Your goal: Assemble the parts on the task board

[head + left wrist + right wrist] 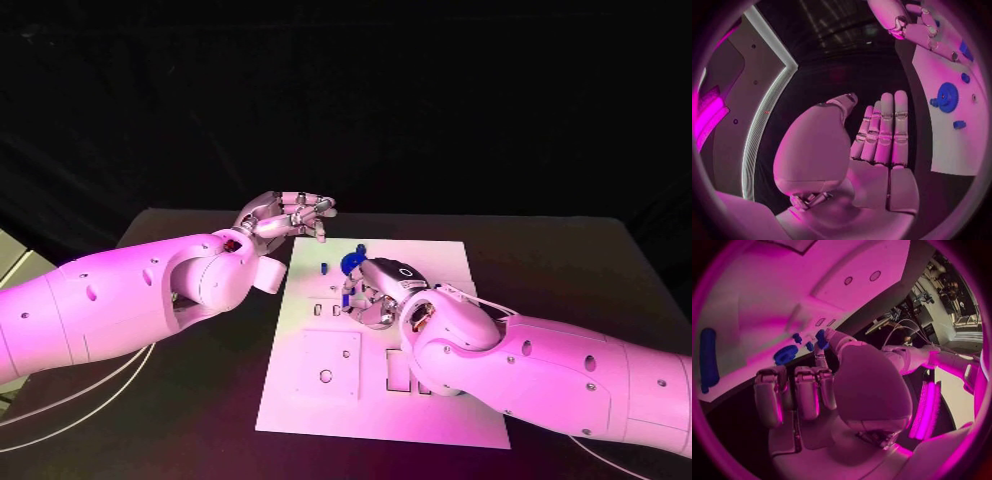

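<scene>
Now we see our left hand (pixel 289 218) empty, fingers straight, beside the task board's (pixel 433 400) far left corner. Our right hand (pixel 378 292) pinches a blue part (pixel 821 338) over the board.

White task board (pixel 433 405) flat on table; blue parts (pixel 352 262) on it

The right robot hand (pixel 378 293) hides part of the task board (pixel 433 400).
</scene>
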You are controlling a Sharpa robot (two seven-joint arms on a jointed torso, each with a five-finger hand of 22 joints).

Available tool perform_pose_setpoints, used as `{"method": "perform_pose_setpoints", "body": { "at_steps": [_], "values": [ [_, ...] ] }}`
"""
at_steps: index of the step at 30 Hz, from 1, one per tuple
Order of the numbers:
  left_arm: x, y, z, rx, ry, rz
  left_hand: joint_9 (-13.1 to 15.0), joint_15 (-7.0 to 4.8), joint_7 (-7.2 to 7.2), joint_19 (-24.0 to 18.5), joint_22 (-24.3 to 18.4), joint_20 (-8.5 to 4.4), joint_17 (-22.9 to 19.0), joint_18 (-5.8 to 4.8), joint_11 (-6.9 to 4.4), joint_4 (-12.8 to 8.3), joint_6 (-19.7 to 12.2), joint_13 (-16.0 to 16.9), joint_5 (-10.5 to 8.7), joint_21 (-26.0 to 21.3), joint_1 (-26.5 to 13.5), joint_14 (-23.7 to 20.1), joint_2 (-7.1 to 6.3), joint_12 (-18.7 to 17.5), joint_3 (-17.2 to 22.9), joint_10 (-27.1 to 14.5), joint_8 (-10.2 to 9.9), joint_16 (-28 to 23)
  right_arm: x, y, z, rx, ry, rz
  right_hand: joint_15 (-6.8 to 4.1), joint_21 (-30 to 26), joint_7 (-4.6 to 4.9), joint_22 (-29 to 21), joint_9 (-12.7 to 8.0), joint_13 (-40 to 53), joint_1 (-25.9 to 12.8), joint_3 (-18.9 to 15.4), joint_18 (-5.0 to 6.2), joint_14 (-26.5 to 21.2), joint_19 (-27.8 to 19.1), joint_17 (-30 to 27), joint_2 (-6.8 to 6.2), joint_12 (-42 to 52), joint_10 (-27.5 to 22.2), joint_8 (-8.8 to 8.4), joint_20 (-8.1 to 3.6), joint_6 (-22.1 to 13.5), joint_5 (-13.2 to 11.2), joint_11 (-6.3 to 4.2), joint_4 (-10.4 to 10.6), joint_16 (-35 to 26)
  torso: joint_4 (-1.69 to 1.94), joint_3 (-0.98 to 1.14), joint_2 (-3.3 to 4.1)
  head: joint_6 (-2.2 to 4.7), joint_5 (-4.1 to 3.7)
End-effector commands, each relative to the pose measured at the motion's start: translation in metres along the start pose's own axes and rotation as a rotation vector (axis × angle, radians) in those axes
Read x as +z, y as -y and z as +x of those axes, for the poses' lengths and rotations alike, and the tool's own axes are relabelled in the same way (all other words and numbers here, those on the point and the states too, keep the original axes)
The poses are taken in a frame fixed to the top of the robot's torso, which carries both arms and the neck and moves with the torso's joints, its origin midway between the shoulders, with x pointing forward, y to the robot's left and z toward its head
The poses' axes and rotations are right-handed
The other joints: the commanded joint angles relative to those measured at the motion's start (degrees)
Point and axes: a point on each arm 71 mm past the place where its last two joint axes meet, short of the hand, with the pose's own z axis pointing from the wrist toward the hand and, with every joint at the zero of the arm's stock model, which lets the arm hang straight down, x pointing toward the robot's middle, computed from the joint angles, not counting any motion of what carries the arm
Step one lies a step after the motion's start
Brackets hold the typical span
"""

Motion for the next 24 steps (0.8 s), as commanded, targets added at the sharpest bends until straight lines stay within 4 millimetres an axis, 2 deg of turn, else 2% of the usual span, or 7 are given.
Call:
{"method": "perform_pose_setpoints", "body": {
  "at_steps": [1, 8, 19, 24],
  "values": [
    [0.0003, 0.0009, 0.0023, -0.008, -0.005, 0.006, 0.05, 0.09, -0.1, -0.23, -0.05, -0.01, -0.01, 0.84, -0.13, 0.2, -0.16, 0.08, -0.3, 0.11, -0.42, -0.24, -0.01, 0.23, -0.24, 0.05, 0.0, 0.27, 0.0012, -0.001, 0.0041, -0.043, 0.001, 0.007, -0.42, 0.23, -0.02, 14.52, 0.45, 14.72, -0.4, 0.26, -0.62, 5.56, 5.7, 13.29, -0.07, -0.08, 5.65, 0.19, -0.32, 0.28, 0.05, -0.46, 0.03, -0.2, 0.05, 0.04, 0.04, -0.2, -0.04],
    [-0.0001, 0.0012, 0.0039, 0.001, -0.017, 0.007, 0.07, 0.07, -0.11, -0.23, -0.05, -0.01, -0.01, 0.85, -0.15, 0.13, -0.16, 0.09, -0.27, 0.11, -0.29, -0.24, 0.03, 0.23, -0.23, 0.03, 0.01, 0.29, 0.0033, 0.0005, 0.0087, -0.064, -0.005, 0.025, -0.44, 0.2, 0.0, 14.49, 0.46, 14.71, -0.55, 0.24, -0.61, 5.54, 5.68, 13.23, -0.18, -0.09, 5.64, 0.2, -0.33, 0.23, 0.07, -0.46, 0.07, -0.22, -0.05, 0.04, -0.07, -0.36, 0.19],
    [0.0001, 0.0008, 0.0038, 0.014, -0.022, 0.005, 0.1, 0.04, -0.14, -0.24, -0.07, -0.03, -0.02, 0.86, -0.17, -0.03, -0.2, 0.1, -0.19, 0.12, 0.05, -0.3, 0.15, 0.22, -0.18, -0.02, 0.01, 0.32, 0.0042, 0.0002, 0.012, -0.077, -0.023, 0.027, -0.45, 0.08, 0.02, 14.4, 0.47, 14.66, -0.85, 0.19, -0.58, 5.54, 5.62, 13.2, -0.43, -0.16, 5.59, 0.2, -0.36, 0.08, 0.08, -0.45, 0.13, -0.23, 0.02, 0.12, -0.06, -0.52, 0.41],
    [0.0002, 0.0008, 0.0042, 0.02, -0.026, 0.005, 0.12, 0.02, -0.15, -0.24, -0.07, -0.04, -0.03, 0.86, -0.18, -0.14, -0.21, 0.11, -0.18, 0.13, 0.22, -0.32, 0.16, 0.23, -0.16, -0.03, 0.02, 0.34, 0.0051, 0.0023, 0.013, -0.082, -0.024, 0.034, -0.45, 0.16, 0.04, 14.46, 0.47, 14.65, -1.02, 0.14, -0.6, 5.54, 5.66, 13.21, -0.64, -0.17, 5.58, 0.18, -0.37, -0.04, 0.05, -0.44, 0.15, -0.23, -0.11, 0.13, -0.05, -0.55, 0.57]
  ]
}}
